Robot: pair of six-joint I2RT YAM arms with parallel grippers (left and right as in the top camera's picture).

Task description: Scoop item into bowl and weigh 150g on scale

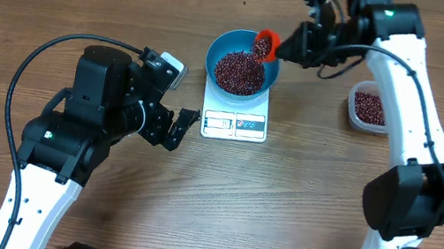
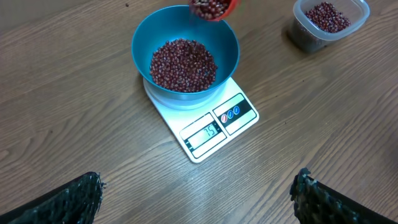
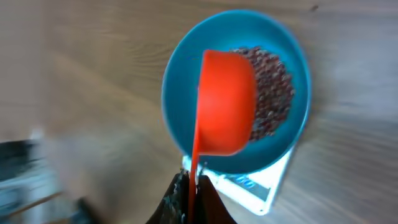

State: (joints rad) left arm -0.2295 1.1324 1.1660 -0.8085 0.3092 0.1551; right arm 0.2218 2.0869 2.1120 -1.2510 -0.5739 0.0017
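The right gripper has its jaws closed tight on the thin handle of an orange-red scoop, with no gap showing between fingers and handle. The scoop hangs over the bowl, at its far right rim. It is tipped, with its back turned to the wrist camera. From the left wrist view, beans show inside the scoop's mouth.

The left gripper stands with its jaws spread as wide as they go and nothing between them. Its two dark fingers frame the near corners of the left wrist view, with bare table between them. It sits just left of the scale, near it but not touching.

The blue bowl rests on the far part of the white scale and hides most of the platform. The display window and buttons lie uncovered along the near edge. Digits glow in the display, but I cannot read them with certainty.

The beans lie as a loose maroon heap in the bottom of the bowl, well below the rim. More of the same beans sit in a clear plastic tub on the table to the right, well apart from the scale and partly behind the right arm.
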